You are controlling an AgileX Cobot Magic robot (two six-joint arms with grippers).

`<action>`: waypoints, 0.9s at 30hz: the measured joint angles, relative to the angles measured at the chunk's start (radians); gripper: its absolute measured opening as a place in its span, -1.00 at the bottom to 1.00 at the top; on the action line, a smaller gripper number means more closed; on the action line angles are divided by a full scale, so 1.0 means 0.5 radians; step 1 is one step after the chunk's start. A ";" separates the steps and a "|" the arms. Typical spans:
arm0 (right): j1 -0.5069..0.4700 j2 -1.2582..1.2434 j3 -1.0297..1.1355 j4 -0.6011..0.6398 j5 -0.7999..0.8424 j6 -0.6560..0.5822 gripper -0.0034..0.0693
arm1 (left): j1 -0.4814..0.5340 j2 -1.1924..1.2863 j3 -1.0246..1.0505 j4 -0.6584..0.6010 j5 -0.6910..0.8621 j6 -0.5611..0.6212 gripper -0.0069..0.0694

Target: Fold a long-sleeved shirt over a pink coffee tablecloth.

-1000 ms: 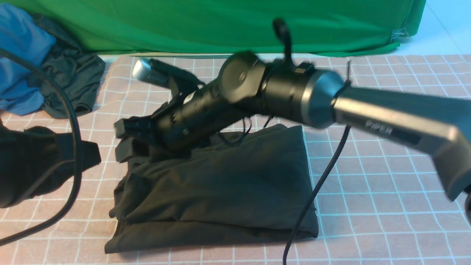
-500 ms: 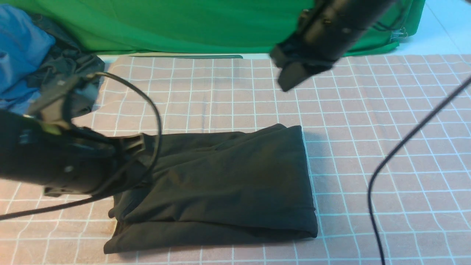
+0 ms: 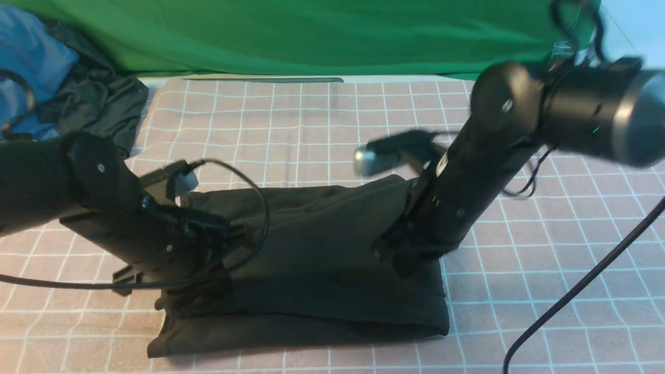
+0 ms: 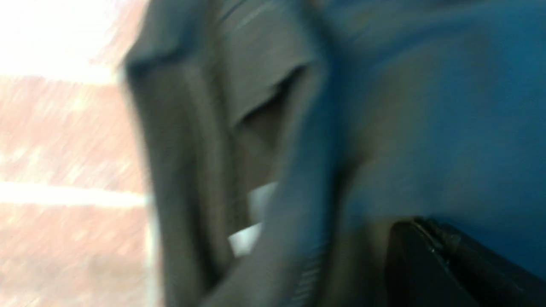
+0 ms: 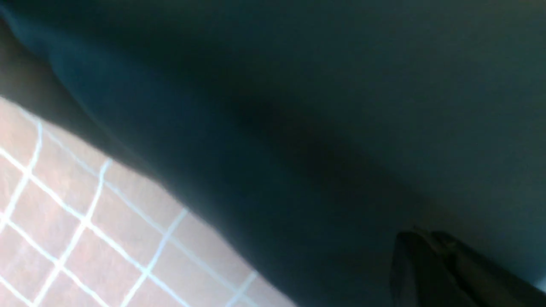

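The black long-sleeved shirt (image 3: 317,259) lies folded into a rectangle on the pink coffee tablecloth (image 3: 519,249); its print is hidden. My left gripper (image 3: 208,288) is down on the shirt's left edge. My right gripper (image 3: 402,262) moves above the shirt's right part, close to its right edge. In the blurred left wrist view the left gripper (image 4: 420,226) has its fingers together against shirt folds (image 4: 192,149) beside the tablecloth (image 4: 64,128). In the right wrist view the right gripper (image 5: 420,236) is shut over flat shirt fabric (image 5: 341,106) near the tablecloth (image 5: 85,221). No cloth shows between either pair of fingers.
A bright green cloth (image 3: 311,36) hangs along the back. A blue garment (image 3: 31,78) and a smaller dark grey garment (image 3: 98,109) are heaped at the far left. A black cable (image 3: 582,291) trails across the right; another cable (image 3: 260,213) loops over the shirt's left part.
A second ago the right arm reached across to the shirt's left; it rose to the back and now has come down over the shirt's right side. The left arm moved right onto the left edge.
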 joint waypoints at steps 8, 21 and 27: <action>0.039 0.049 0.081 0.003 -0.007 0.004 -0.80 | 0.000 -0.029 0.102 0.162 0.040 -0.121 -0.78; 0.083 -0.123 -0.202 0.073 -0.110 0.003 -0.80 | 0.000 -0.208 -0.081 0.176 -0.014 -0.280 -0.78; 0.100 -0.039 -0.222 0.073 -0.066 -0.006 -0.80 | 0.013 -0.016 -0.083 0.378 0.034 -0.348 -0.78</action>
